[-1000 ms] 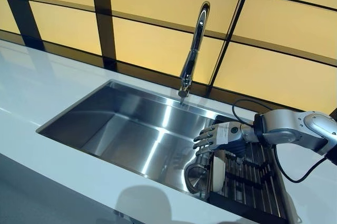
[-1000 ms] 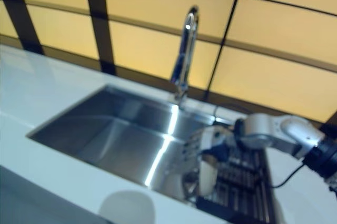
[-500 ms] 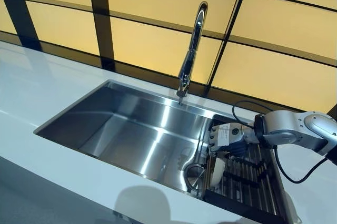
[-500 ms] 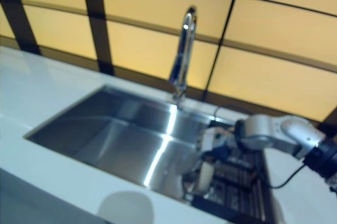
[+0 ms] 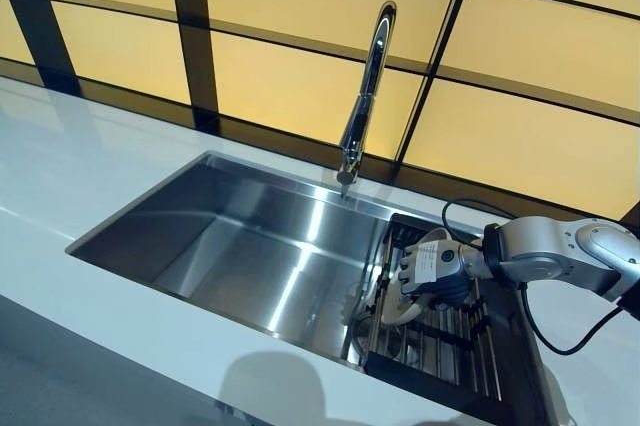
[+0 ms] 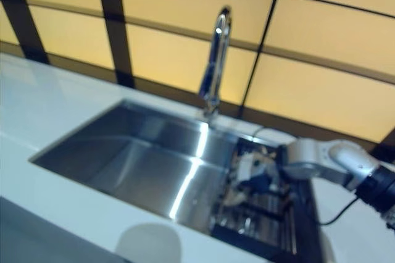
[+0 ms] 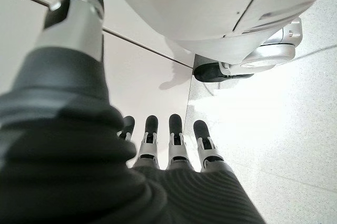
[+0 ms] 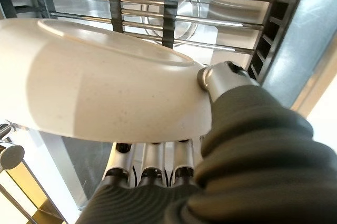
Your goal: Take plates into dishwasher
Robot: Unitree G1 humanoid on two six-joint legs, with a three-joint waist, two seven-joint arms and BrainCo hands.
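My right hand (image 5: 432,266) is shut on a cream plate (image 8: 95,87), thumb (image 8: 222,79) on its rim and fingers under it. In the left eye view the plate (image 5: 403,310) shows tilted just below the hand, over the left end of a black wire rack (image 5: 455,351). The rack's bars (image 8: 179,3) lie right behind the plate, across the right end of the steel sink (image 5: 240,236). My left hand (image 7: 174,148) hangs over the floor with straight fingers, holding nothing.
A tall chrome faucet (image 5: 365,96) stands behind the sink, just left of the rack. White countertop (image 5: 70,166) surrounds the sink. A wall of yellow panels with dark strips runs behind it.
My right hand's spread fingers have closed on the plate, which stood upright and is now tilted. The rack has slid a little left and covers the sink drain.
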